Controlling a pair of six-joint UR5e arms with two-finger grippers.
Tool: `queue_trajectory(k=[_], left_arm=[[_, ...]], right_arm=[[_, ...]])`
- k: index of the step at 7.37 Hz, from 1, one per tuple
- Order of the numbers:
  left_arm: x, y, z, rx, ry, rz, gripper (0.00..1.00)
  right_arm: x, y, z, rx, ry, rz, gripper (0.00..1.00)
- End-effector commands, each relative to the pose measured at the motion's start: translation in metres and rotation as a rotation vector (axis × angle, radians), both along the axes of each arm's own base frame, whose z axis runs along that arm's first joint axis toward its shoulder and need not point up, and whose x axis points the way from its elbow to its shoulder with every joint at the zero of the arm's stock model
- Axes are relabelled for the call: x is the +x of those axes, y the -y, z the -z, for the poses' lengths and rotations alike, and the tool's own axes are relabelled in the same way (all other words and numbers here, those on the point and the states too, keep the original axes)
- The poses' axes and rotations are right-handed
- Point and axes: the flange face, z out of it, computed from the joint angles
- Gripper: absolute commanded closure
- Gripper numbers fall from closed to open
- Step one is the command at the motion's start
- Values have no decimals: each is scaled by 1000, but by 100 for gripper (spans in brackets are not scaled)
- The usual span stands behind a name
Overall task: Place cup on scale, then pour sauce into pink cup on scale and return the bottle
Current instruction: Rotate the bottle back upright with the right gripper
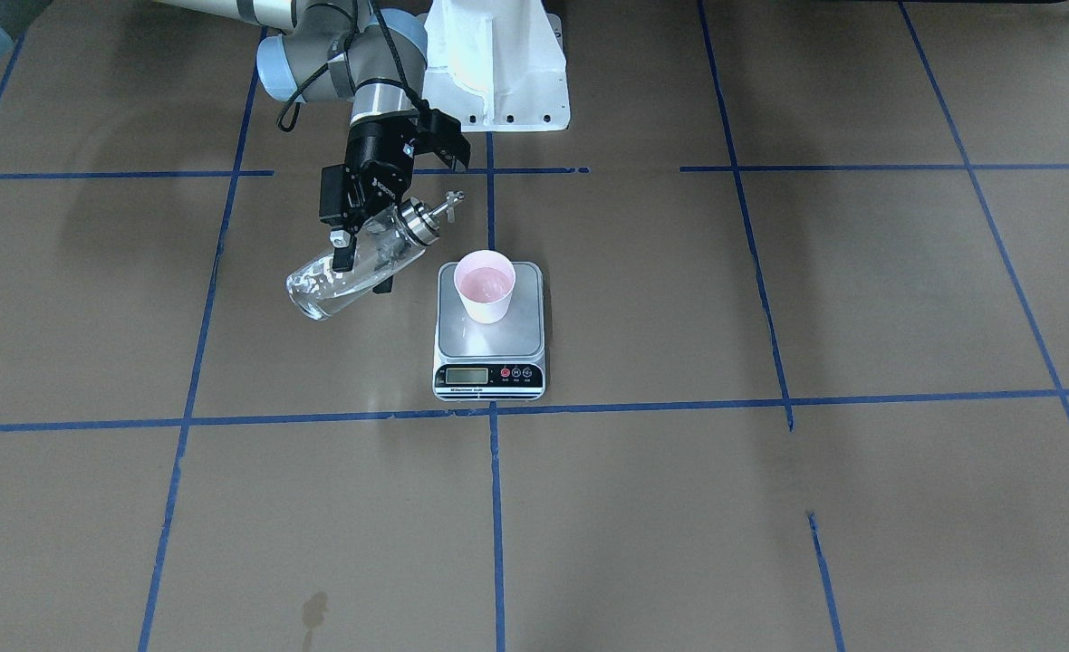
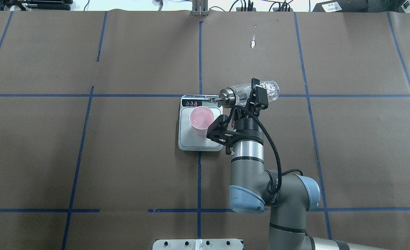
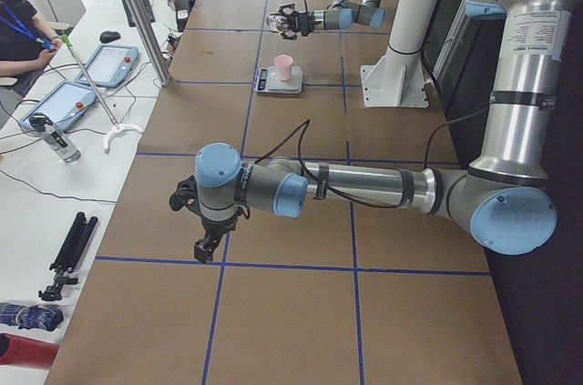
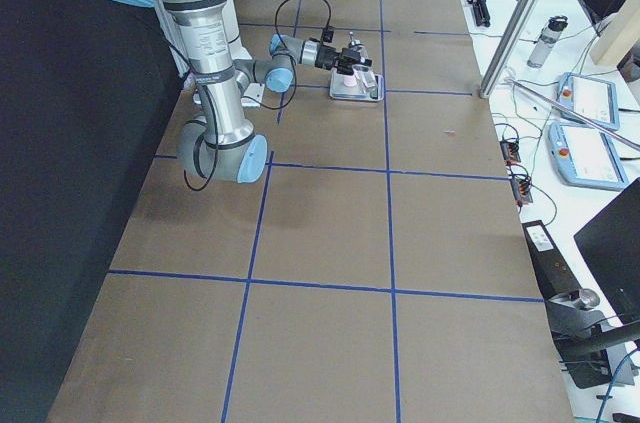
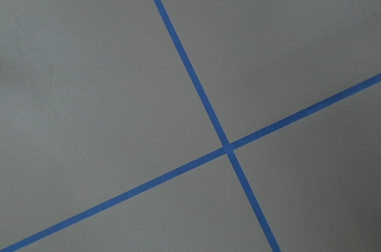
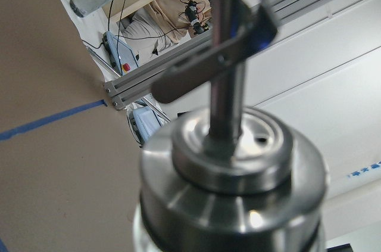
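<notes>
The bottle (image 1: 379,246) hangs tilted just beside the scale (image 1: 489,340), the right gripper (image 1: 362,270) clamped across its glass body. The cup (image 1: 486,288) sits upright on the scale's platform, so this looks like the pouring step. The spout (image 1: 451,201) points toward the scale but isn't over the cup. Next it needs to reach the cup's mouth and tip gently. The left gripper (image 3: 205,244) is well apart from the scale; I can't tell if it's open.

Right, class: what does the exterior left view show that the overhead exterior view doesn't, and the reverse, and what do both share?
Only exterior left: the left claw above the table, and a person at the side bench. Only overhead: the buttons on the scale. Both: the cup on the scale, and the right claw holding the tilted bottle beside it.
</notes>
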Motion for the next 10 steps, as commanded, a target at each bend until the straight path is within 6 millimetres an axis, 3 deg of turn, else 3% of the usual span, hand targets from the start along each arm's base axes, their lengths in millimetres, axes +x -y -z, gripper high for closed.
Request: queue_trajectory(k=[1,4,6,7,9,10], left_arm=[[-2,4,6,9,1,6,0],[-6,12,17,27,4,12,0],[-7,14,17,29,4,14,0],[-8,17,22,37,4,16,0],[-10,25,33,56,5,19,0],[-10,27,36,63,5,19,0]], right_arm=[[20,-7,10,-27,209,27,100],[27,-3,8,-99,501,20,100],[62,-8,6,-233,812,49,100],[70,-4,4,-254,888,28,100],[91,5,-25,-290,1056,13,100],[115,10,-63,-302,1066,10,100]])
